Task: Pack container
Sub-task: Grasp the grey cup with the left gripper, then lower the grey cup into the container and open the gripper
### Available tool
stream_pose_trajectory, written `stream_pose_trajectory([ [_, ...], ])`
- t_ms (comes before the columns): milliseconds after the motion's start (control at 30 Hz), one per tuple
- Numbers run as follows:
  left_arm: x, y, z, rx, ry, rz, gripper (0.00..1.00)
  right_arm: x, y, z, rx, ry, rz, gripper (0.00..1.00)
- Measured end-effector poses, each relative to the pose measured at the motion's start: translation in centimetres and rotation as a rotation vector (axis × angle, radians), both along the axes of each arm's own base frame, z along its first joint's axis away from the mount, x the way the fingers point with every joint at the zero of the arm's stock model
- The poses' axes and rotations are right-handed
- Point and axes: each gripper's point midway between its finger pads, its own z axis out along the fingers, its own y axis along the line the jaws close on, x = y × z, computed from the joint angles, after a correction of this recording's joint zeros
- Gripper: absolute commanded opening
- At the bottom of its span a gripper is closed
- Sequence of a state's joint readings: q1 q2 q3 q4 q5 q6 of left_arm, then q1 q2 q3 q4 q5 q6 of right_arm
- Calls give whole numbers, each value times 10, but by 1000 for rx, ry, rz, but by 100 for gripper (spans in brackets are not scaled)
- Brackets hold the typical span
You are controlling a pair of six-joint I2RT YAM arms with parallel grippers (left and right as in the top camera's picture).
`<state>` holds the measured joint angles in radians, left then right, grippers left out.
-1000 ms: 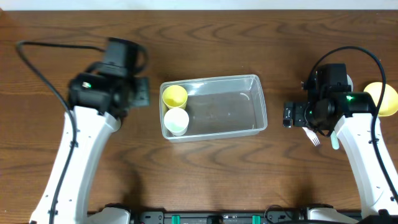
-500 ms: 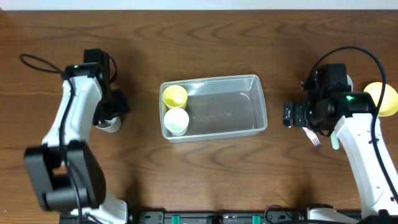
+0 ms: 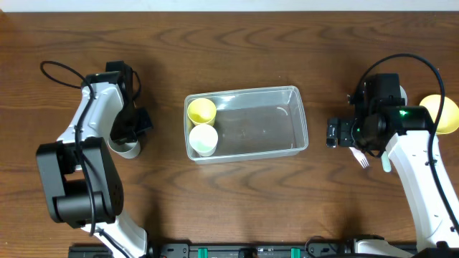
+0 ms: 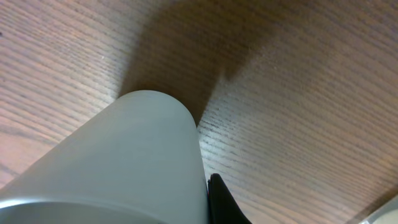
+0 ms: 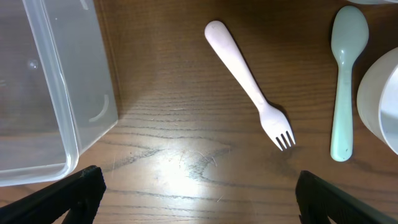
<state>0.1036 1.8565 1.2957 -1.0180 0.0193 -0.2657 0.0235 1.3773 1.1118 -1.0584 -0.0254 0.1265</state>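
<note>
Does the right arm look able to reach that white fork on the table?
Probably yes. The fork lies bare on the table close to the right gripper, whose jaws stand wide open; nothing covers it, and the spoon lies apart.

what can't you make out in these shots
- Left gripper: whether its jaws clamp the pale cup; in the left wrist view the cup fills the lower left of the frame.
- White bowl: cut off by the right wrist view's right edge.
- Yellow bowl: partly under the right arm, overhead view.
</note>
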Motion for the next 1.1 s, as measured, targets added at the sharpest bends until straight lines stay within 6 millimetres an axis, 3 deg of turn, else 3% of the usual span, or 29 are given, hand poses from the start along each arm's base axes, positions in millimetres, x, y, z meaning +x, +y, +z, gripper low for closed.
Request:
stream_pose_trajectory([
  [133,-3,-3,25,3,-29,-10,6,0,0,0,0,0,0,99],
  [267,14,-22,88,18,-205,-74,6,0,0,0,0,-1,0,99],
  [367,33,-57,154,14,-428,-190,6,0,0,0,0,-2,0,99],
  [433,37,-91,198,-6,-574,-309,6,1,0,0,0,-2,0,99],
  [500,35,-128,231,-34,-676,-439,6,1,0,0,0,-2,0,99],
  [567,31,-156,245,-58,-724,-540,6,1,0,0,0,-3,0,99],
  [667,28,-195,243,-84,-732,-691,6,1,0,0,0,-3,0,99],
  [767,30,-222,214,-87,-656,-802,5,1,0,0,0,-3,0,99],
  [967,33,-254,150,-99,-480,-935,6,1,0,0,0,-3,0,99],
  [1100,31,-266,121,-114,-401,-989,6,1,0,0,0,-3,0,99],
])
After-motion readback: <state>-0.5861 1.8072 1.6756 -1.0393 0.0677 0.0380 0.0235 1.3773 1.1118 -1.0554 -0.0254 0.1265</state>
